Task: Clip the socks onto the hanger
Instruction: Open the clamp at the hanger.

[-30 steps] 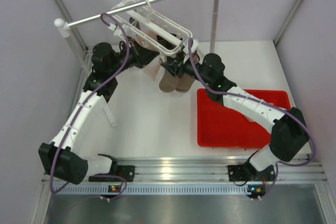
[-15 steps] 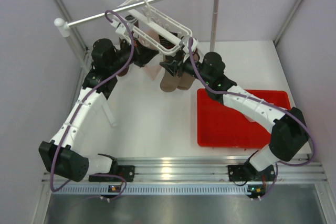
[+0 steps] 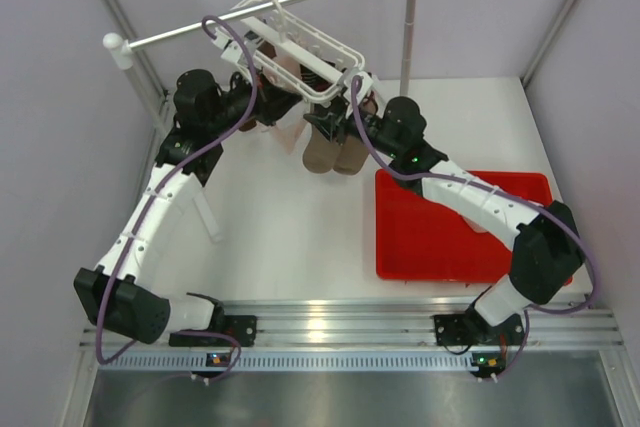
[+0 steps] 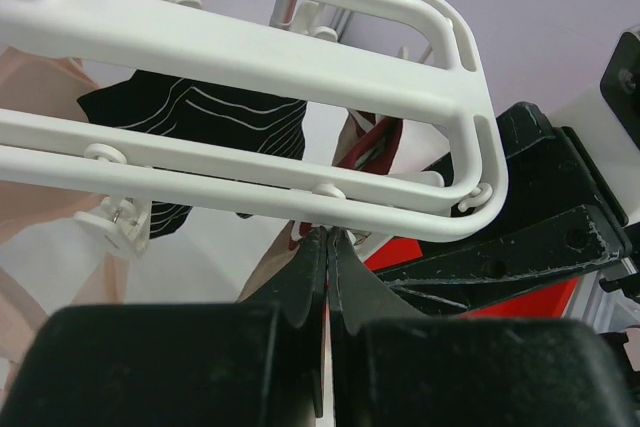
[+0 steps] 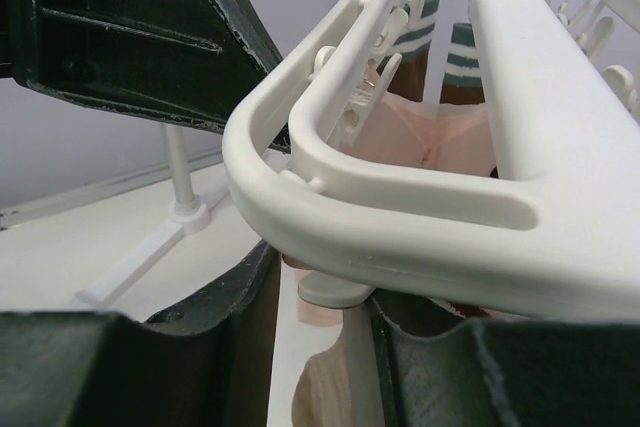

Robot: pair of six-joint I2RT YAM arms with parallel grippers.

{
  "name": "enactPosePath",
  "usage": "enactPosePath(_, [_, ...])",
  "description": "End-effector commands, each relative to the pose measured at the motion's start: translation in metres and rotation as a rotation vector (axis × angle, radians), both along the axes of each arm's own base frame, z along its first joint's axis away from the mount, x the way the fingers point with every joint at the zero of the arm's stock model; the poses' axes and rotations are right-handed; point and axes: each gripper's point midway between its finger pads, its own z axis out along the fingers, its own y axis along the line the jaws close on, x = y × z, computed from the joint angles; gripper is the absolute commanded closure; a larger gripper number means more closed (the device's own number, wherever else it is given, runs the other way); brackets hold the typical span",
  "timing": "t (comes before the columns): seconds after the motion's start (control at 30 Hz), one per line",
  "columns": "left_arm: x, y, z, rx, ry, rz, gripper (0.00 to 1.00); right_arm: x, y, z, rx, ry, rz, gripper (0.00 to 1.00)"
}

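Top external view shows taupe-brown striped-cuff socks (image 3: 335, 152) hanging from the white plastic lattice hanger (image 3: 300, 47), a pale pink sock (image 3: 291, 132) likely unfinished; left gripper (image 4: 327, 247) pinched shut, contents unclear, right gripper (image 5: 325, 317) parted around a small white clip (image 5: 335, 290).

Lab bench: enclosure walls (image 3: 60, 97), aluminium rail (image 3: 330, 319).

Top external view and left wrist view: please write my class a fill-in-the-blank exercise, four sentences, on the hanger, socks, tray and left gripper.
1. The hanger hangs from the long white ____.
2. The taupe-brown socks dangle ____ the hanger.
3. The tray is coloured ____.
4. The left gripper has its jaws ____ (open or shut).
Missing words: rail; below; red; shut.
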Motion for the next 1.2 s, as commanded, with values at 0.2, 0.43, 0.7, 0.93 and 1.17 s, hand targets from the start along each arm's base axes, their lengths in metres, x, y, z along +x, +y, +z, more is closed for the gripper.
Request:
enactPosePath(0.2, [-0.012,-0.011,-0.01,-0.008,0.078,-0.06,1.0,-0.011,0.0,0.067,0.138,-0.204,0.028,0.71])
enactPosePath(0.43, [-0.014,-0.013,-0.011,-0.019,0.095,-0.064,1.0,-0.011,0.001,0.065,0.133,-0.221,0.032,0.91])
enactPosePath(0.7, [-0.021,-0.008,-0.003,-0.067,0.074,-0.039,0.91,-0.013,-0.004,0.051,0.114,-0.202,0.014,1.0])
enactPosePath(0.93, [-0.04,-0.003,-0.005,-0.107,0.031,-0.04,0.62,-0.01,-0.005,0.044,0.106,-0.207,-0.006,1.0])
enactPosePath(1.17, [-0.039,-0.001,-0.005,-0.12,-0.025,-0.03,0.47,-0.011,-0.005,0.043,0.105,-0.206,0.001,1.0])
